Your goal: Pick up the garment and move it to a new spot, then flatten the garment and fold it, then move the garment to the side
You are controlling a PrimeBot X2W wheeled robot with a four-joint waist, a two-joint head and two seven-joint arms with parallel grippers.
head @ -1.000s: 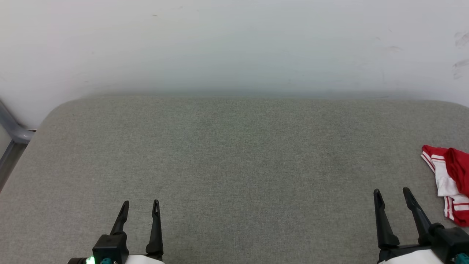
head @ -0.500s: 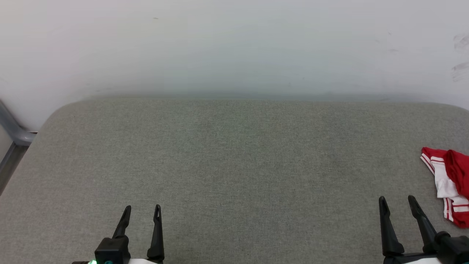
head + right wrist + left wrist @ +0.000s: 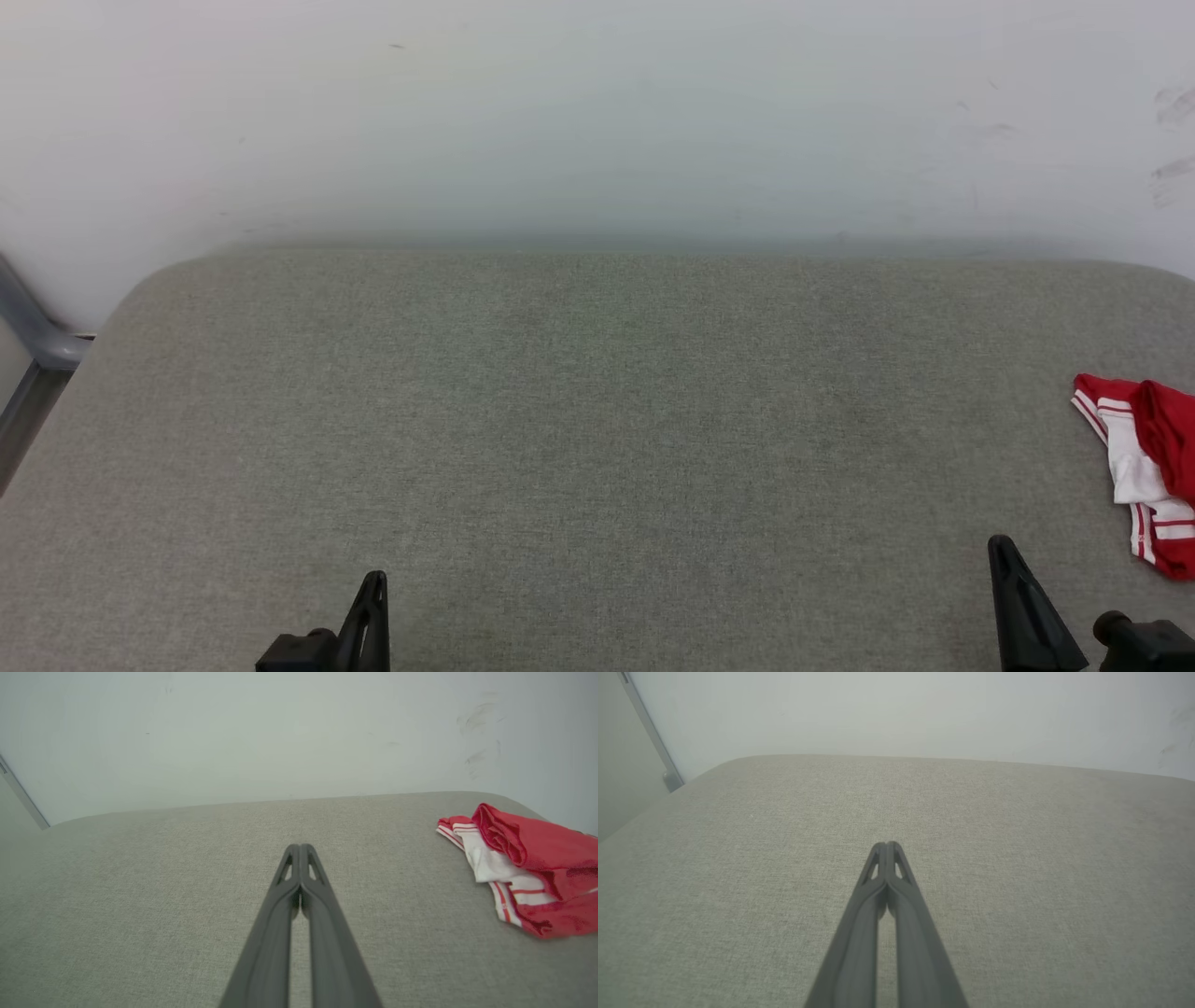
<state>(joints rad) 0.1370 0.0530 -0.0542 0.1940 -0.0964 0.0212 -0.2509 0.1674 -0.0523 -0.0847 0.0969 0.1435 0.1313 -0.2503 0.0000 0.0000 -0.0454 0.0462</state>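
The garment [image 3: 1150,467] is red and white with striped trim, lying folded in layers at the right edge of the grey padded surface [image 3: 597,420]; part of it runs out of the head view. In the right wrist view the garment [image 3: 528,868] lies to the right of my right gripper [image 3: 299,848], well apart from it. That gripper is shut with nothing between its fingers, and in the head view it [image 3: 1001,546] sits at the lower right. My left gripper [image 3: 887,845] is shut and empty too, low at the bottom left [image 3: 375,581].
A pale wall [image 3: 597,112] rises right behind the padded surface. A grey metal frame [image 3: 33,345] stands at the left edge beside the surface's rounded corner. Bare grey fabric stretches between the two grippers.
Both grippers have shut and drawn back toward the bottom edge of the head view. The garment has stayed where it was.
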